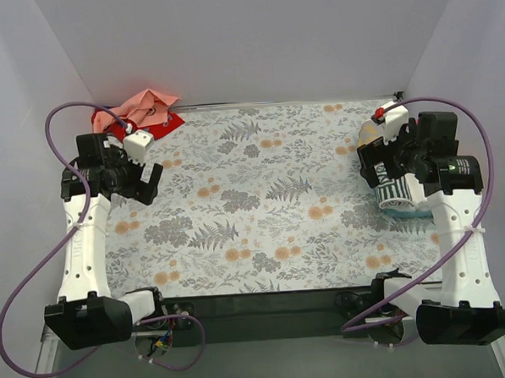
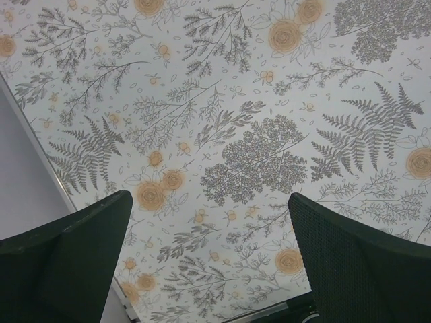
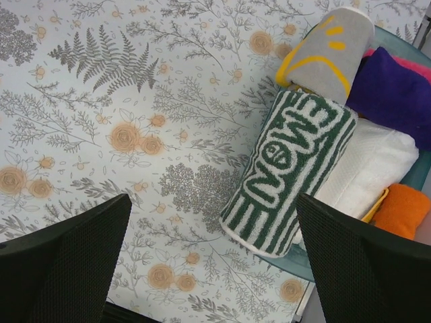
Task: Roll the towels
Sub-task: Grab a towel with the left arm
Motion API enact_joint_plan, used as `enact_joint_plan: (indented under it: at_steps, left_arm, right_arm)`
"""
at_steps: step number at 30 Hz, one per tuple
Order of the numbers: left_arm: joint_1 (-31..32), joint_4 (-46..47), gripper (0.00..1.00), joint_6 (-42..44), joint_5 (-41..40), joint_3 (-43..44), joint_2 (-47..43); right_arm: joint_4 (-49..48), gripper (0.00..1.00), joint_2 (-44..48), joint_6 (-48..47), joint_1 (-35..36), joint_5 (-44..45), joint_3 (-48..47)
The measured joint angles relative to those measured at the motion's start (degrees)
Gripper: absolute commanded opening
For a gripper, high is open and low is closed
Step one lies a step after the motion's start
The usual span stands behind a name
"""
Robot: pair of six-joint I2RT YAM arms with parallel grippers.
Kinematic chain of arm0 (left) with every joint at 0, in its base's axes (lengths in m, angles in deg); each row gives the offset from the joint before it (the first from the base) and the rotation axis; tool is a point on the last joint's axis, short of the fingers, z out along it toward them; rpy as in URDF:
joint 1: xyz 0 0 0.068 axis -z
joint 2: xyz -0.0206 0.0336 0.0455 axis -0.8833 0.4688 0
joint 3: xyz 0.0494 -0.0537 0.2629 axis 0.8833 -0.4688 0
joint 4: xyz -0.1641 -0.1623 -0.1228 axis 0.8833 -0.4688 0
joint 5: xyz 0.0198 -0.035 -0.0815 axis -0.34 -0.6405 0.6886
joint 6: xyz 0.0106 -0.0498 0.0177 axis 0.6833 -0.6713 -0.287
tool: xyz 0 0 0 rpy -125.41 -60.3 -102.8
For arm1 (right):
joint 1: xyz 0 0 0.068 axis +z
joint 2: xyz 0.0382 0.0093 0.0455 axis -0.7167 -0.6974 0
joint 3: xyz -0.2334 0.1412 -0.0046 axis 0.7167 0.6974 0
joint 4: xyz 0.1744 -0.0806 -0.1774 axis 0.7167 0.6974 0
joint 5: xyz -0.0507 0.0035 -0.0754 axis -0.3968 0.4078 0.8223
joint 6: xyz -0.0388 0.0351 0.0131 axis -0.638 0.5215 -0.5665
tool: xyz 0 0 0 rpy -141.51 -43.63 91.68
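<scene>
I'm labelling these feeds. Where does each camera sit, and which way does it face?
Top external: above and behind the arms, looking down on the flowered table covering; both arms show, towels at the far left corner.
Left wrist: on the left arm, facing down at bare covering; its open fingers at the bottom corners.
Right wrist: on the right arm, facing down at a green striped roll; open fingers below.
Shared: top and right wrist both show that roll.
</scene>
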Motion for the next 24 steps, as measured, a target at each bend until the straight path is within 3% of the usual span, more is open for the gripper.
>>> enact_joint_plan:
  at_steps: [8, 16, 20, 24]
  left_arm:
    - [0.0, 2.62, 0.98, -1.27, -7.34, 6.62, 11.06]
    - [0.0, 15.74, 0.98, 3.37, -11.93, 17.59, 27.61]
    - [-0.07, 22.86, 0.98, 7.02, -14.6, 26.64, 37.03]
    - [-0.33, 26.34, 0.95, 9.18, -15.5, 42.21, 51.63]
  right_arm:
    - [0.2, 0.98, -1.6, 0.46, 0.0, 0.5, -0.02]
    - [0.39, 0.98, -2.25, 0.5, 0.0, -0.7, -0.11]
    - [0.57, 0.98, -3.48, 0.5, 0.0, -1.68, -0.79]
    - [0.63, 0.98, -5.86, 0.52, 0.0, -2.78, -2.19]
